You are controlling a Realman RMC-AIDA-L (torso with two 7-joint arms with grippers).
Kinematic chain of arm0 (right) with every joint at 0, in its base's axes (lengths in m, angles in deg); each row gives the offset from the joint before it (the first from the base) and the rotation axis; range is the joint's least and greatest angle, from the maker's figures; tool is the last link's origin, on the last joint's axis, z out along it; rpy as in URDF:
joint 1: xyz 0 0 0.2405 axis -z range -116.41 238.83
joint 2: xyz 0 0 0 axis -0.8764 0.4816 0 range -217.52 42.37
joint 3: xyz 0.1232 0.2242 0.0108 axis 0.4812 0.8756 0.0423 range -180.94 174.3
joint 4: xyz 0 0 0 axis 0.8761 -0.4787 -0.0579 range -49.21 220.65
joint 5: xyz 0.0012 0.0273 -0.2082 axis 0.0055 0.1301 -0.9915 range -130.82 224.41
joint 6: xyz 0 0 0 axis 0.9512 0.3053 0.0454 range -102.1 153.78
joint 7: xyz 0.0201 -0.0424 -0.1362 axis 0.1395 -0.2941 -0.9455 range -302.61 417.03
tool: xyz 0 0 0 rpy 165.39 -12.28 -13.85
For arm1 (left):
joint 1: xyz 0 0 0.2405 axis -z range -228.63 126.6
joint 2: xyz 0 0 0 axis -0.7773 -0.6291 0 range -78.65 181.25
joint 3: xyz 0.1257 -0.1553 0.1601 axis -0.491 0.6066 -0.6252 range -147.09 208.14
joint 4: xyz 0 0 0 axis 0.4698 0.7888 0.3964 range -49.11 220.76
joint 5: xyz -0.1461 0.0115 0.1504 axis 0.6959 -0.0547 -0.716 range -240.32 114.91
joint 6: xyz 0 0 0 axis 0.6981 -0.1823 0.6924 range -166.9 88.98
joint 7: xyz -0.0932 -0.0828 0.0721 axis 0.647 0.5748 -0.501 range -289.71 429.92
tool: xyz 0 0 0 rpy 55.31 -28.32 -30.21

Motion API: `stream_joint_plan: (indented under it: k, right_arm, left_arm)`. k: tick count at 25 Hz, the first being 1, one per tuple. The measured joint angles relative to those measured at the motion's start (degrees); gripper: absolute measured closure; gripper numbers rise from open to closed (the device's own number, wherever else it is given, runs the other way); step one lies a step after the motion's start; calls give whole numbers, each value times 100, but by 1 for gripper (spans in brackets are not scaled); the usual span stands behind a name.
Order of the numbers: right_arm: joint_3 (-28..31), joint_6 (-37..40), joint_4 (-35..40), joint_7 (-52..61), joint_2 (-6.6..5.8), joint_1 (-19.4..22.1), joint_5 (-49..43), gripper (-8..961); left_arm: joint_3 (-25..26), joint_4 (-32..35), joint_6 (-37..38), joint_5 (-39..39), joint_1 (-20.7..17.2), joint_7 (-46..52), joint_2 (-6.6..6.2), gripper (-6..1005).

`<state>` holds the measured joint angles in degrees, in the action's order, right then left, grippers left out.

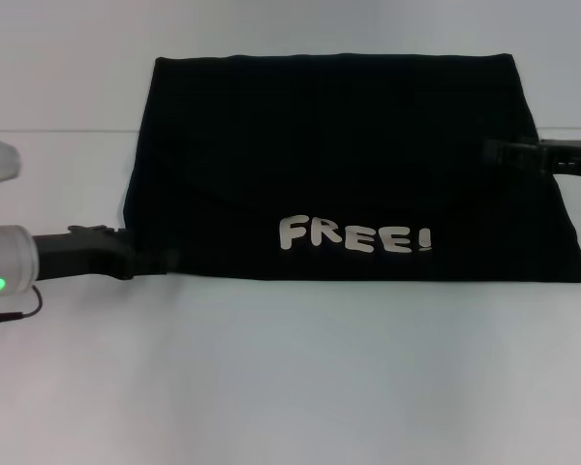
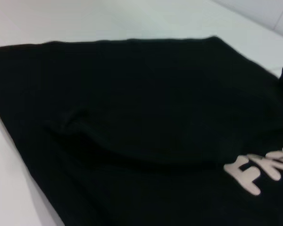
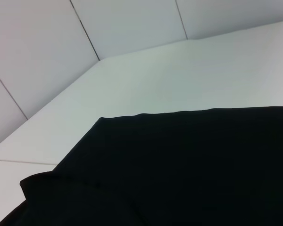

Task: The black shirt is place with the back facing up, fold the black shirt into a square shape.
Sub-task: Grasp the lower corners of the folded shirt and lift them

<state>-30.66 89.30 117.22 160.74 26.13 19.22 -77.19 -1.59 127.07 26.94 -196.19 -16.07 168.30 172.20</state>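
1. The black shirt [image 1: 349, 165] lies flat on the white table [image 1: 290, 378], folded into a wide band with straight edges, broader along its near edge than its far one
2. Pale "FREE!" lettering [image 1: 353, 235] faces up near the middle of the shirt's near edge; the left wrist view catches the start of it [image 2: 259, 172] along with a soft crease across the cloth
3. The left gripper [image 1: 160, 260] reaches in low from the left and meets the shirt's near left corner; black on black, so whether it is spread or pinching the cloth cannot be told
4. The right gripper [image 1: 499, 152] lies over the shirt's right edge, toward the far corner; its fingers merge with the fabric, so its state cannot be told either
5. The right wrist view shows the shirt's [image 3: 188, 169] surface and far edge against the table
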Motion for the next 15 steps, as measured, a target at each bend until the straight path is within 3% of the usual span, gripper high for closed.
stream_joint_plan:
  k: [5, 15]
  right_arm:
    - [-7, -30, -8, 1, 40, -2, -11, 268]
    - [-9, -30, -21, 1, 54, 12, -12, 267]
  left_arm:
    - [-440, -1, -471, -2, 9, 34, 72, 138]
    - [-488, -79, -698, -10, -40, 41, 96, 150]
